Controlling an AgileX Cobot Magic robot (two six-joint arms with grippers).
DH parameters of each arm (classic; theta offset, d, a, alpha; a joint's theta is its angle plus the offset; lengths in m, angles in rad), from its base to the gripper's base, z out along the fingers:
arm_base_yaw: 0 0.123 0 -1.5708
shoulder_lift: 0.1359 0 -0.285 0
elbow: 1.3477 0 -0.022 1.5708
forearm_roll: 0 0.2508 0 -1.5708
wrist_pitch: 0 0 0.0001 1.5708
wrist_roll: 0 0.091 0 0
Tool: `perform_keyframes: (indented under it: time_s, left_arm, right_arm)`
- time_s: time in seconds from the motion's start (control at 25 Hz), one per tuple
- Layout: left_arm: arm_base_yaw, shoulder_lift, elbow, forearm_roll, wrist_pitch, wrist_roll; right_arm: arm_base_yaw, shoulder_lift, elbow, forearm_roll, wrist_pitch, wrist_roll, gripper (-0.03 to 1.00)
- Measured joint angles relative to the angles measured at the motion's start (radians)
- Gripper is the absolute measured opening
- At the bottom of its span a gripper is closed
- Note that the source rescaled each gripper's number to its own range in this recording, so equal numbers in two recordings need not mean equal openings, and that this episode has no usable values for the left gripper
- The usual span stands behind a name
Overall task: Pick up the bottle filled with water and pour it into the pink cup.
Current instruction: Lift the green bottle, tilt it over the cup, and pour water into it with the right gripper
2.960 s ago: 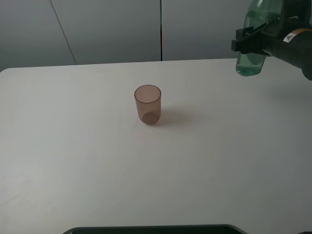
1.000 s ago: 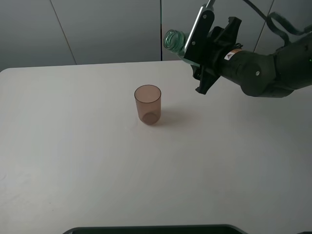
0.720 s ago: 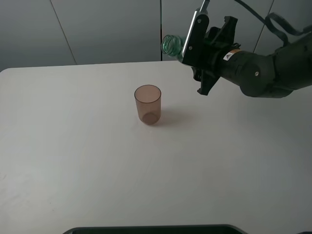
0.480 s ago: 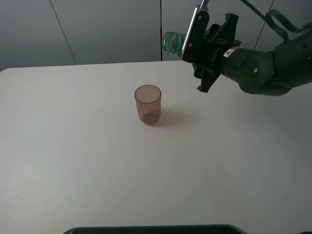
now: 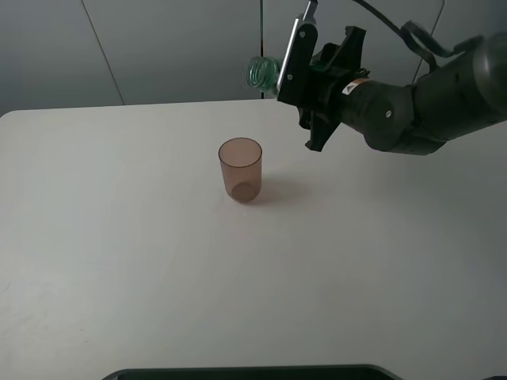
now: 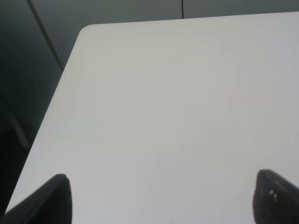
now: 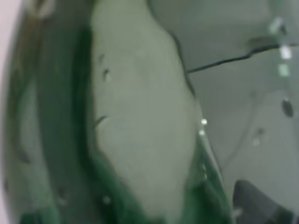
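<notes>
The pink cup [image 5: 240,169] stands upright near the middle of the white table [image 5: 158,261]. My right gripper [image 5: 305,75] is shut on the green-tinted bottle [image 5: 261,71], held tilted almost level in the air. Its open neck points left and sits above and right of the cup. Most of the bottle's body is hidden by the gripper. The right wrist view is filled by the bottle's green wall [image 7: 117,130] up close. My left gripper [image 6: 161,196] shows only its two dark fingertips [image 6: 51,196], set wide apart over bare table, empty.
Grey wall panels stand behind the table's far edge [image 5: 158,107]. The table's left edge and far-left corner [image 6: 84,30] show in the left wrist view. A dark strip [image 5: 245,372] lies along the near edge.
My right gripper has carried the bottle left from the far right, tipped it from upright to nearly level, and over the last second moved its neck further left toward the cup.
</notes>
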Motion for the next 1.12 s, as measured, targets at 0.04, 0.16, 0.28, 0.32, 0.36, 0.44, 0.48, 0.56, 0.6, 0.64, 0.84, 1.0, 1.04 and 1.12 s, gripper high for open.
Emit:
perform_keyframes:
  time_s: [0.04,0.16,0.28,0.32,0.36,0.44,0.48,0.56,0.6,0.64,0.84,1.0,1.04,1.12]
  left_arm:
    - [0.0,0.0,0.0,0.0,0.0,0.0]
    - [0.0,0.0,0.0,0.0,0.0,0.0]
    - [0.0,0.0,0.0,0.0,0.0,0.0]
    - [0.0,0.0,0.0,0.0,0.0,0.0]
    - [0.0,0.0,0.0,0.0,0.0,0.0]
    - [0.0,0.0,0.0,0.0,0.0,0.0]
    - [0.0,0.0,0.0,0.0,0.0,0.0]
    - [0.0,0.0,0.0,0.0,0.0,0.0]
    - [0.0,0.0,0.0,0.0,0.0,0.0]
    - [0.0,0.0,0.0,0.0,0.0,0.0]
    - [0.0,0.0,0.0,0.0,0.0,0.0]
    - [0.0,0.0,0.0,0.0,0.0,0.0]
    - [0.0,0.0,0.0,0.0,0.0,0.0]
    - [0.0,0.0,0.0,0.0,0.0,0.0]
  right_arm:
    - [0.0,0.007,-0.002,0.0,0.0,-0.008,0.0]
    - [0.0,0.031,-0.002,0.002,0.002,-0.054,0.0]
    - [0.004,0.049,-0.011,0.013,0.002,-0.123,0.0]
    - [0.006,0.056,-0.016,0.018,-0.002,-0.137,0.0]
    - [0.006,0.059,-0.018,0.02,-0.002,-0.157,0.0]
    - [0.006,0.063,-0.023,0.026,-0.003,-0.18,0.0]
    - [0.006,0.065,-0.025,0.027,-0.006,-0.188,0.0]
    - [0.006,0.067,-0.031,0.027,-0.008,-0.21,0.0]
    - [0.006,0.067,-0.033,0.027,-0.01,-0.22,0.0]
    - [0.006,0.067,-0.034,0.027,-0.015,-0.229,0.0]
    - [0.006,0.067,-0.039,0.027,-0.019,-0.266,0.0]
    - [0.006,0.067,-0.039,0.029,-0.019,-0.286,0.0]
    - [0.006,0.067,-0.039,0.029,-0.019,-0.288,0.0]
    - [0.006,0.067,-0.039,0.031,-0.019,-0.29,0.0]
